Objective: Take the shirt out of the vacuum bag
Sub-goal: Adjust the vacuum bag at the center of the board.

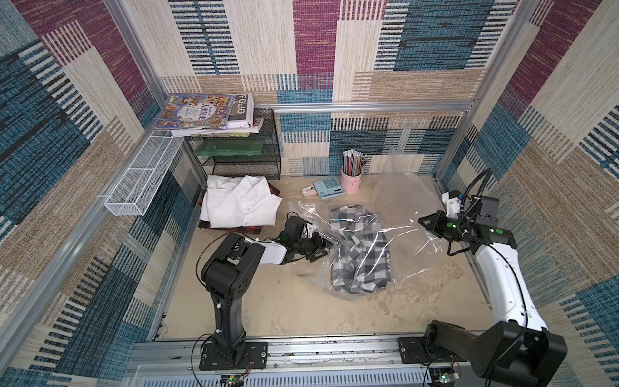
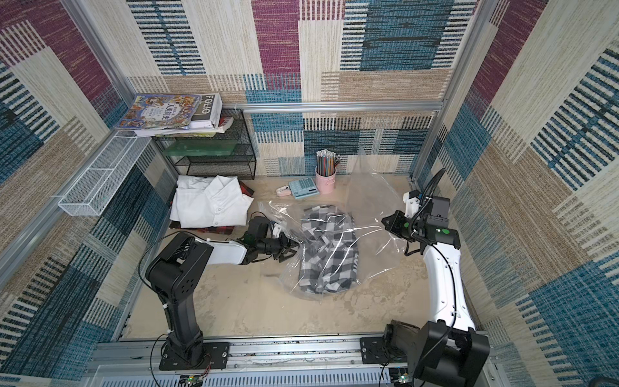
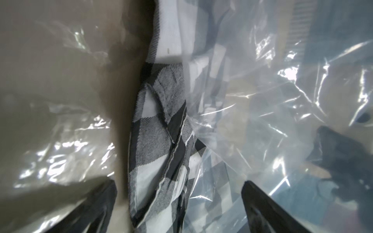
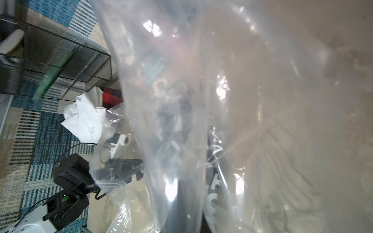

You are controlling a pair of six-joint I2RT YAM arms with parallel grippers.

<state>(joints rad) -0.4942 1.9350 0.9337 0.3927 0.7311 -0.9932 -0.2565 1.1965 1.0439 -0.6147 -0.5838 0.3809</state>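
Beige tabletop [image 1: 301, 318] under vacuum bag [image 1: 402, 234], patchwork walls [image 1: 318, 50]

"FOLIO" in white letters, on the dark book [image 1: 243, 106]

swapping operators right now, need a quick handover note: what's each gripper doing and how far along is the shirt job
Left gripper: open, low at the side of the checked shirt nearest its arm. The wrist view shows the jaws either side of a fold, not closed on it.
Right gripper: at the right side of the vacuum bag, with film draped over it. Can't tell whether it grips.
Things: the shirt lies inside the bag between the two arms, under the film.
Done: nothing out yet.
Left: probably close on the shirt and pull it clear while the bag is held.
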